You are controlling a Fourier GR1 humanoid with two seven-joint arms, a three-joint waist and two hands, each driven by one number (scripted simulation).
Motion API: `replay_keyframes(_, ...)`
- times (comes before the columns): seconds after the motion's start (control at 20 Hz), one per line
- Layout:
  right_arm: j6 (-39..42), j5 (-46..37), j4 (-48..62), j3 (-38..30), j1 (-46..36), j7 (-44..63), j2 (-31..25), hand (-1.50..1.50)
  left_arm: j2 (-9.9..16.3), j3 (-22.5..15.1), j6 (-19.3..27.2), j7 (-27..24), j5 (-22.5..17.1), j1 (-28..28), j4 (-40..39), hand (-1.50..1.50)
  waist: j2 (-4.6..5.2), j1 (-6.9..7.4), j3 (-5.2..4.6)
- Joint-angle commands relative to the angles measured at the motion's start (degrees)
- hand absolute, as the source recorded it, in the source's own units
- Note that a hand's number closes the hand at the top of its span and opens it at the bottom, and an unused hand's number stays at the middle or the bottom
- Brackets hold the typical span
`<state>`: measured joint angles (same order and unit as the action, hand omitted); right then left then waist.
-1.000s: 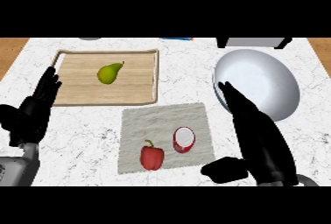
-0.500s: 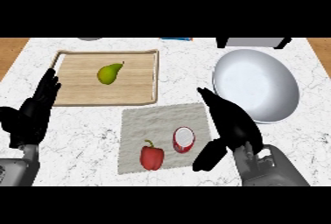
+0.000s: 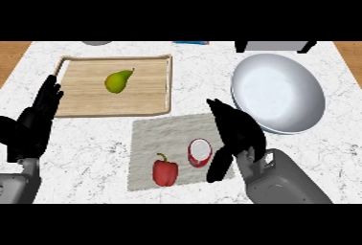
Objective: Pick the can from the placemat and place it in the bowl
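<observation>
- The can point(image 3: 200, 152) stands upright on the grey placemat point(image 3: 159, 131), toward the mat's right part, with a red bell pepper point(image 3: 165, 172) just beside it on its left.
- The right hand point(image 3: 237, 135) hovers just to the right of the can, so the can sits to the hand's left and slightly toward the robot; I cannot tell whether the thumb already touches it.
- That hand's fingers are stretched out and point away from the robot, with the thumb hanging down at the can's right side; it grasps nothing.
- The can shows its round white end, ringed in red, facing up toward the camera. Its long axis seems to run nearly along the line of sight, so the body is mostly hidden.
- The right hand is plainly the nearer one; the left hand point(image 3: 35, 124) rests open with fingers up at the view's left edge, well apart from the mat.
- The white bowl point(image 3: 279, 91) stands beyond and to the right of the right hand, near it.
</observation>
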<state>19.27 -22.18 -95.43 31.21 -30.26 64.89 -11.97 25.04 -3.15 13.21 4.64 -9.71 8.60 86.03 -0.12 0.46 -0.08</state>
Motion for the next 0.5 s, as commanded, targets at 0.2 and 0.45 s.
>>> replay_keyframes(0.2,-0.1,-9.3,4.6,4.7,-1.0,8.1,5.5,-1.50,-1.0,1.1,-0.7,0.1,0.2,-1.8,1.7,0.00,0.00,-0.06,0.05)
replay_keyframes(0.45,3.6,-6.8,8.2,0.2,-0.8,6.3,7.5,-1.50,-1.4,1.9,-2.0,0.0,1.1,2.0,-2.3,0.00,0.19,-0.53,0.04)
